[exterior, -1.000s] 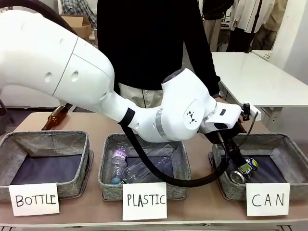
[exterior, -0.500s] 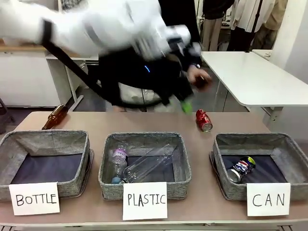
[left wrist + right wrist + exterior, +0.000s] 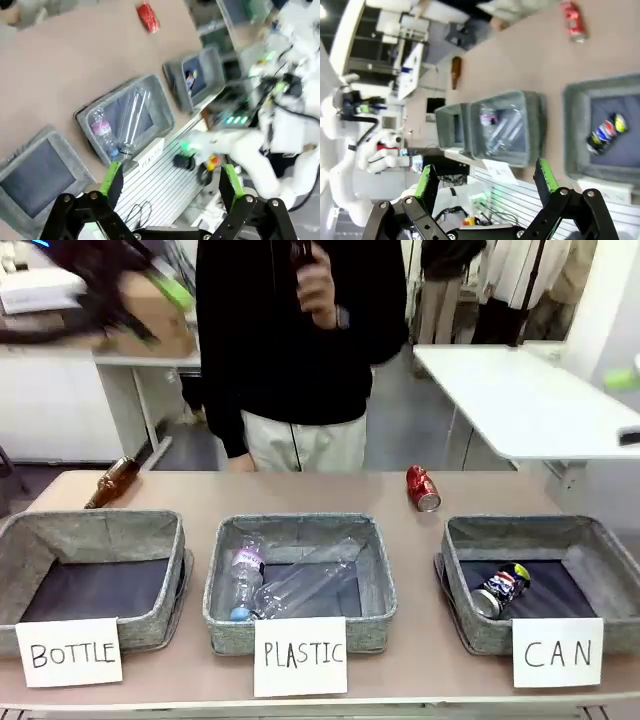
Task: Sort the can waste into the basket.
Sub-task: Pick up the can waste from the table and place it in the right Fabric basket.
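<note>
Withdrawn from above the table since half a second ago: left arm, now a blur at upper left of front view. Left gripper (image 3: 170, 187) fingers spread apart, holding nothing. Right gripper (image 3: 487, 187) fingers likewise apart, empty. Blue can (image 3: 502, 589) lying inside basket (image 3: 610, 545) signed "CAN". Red can (image 3: 423, 488) on table (image 3: 200, 495), behind that basket.

I see a red can (image 3: 423, 488) with a silver end on the tan counter (image 3: 400, 660), a dark blue can (image 3: 502, 589) with white-red logo in the grey woven basket (image 3: 610, 545), whose white sign (image 3: 557, 653) has black handwriting.
</note>
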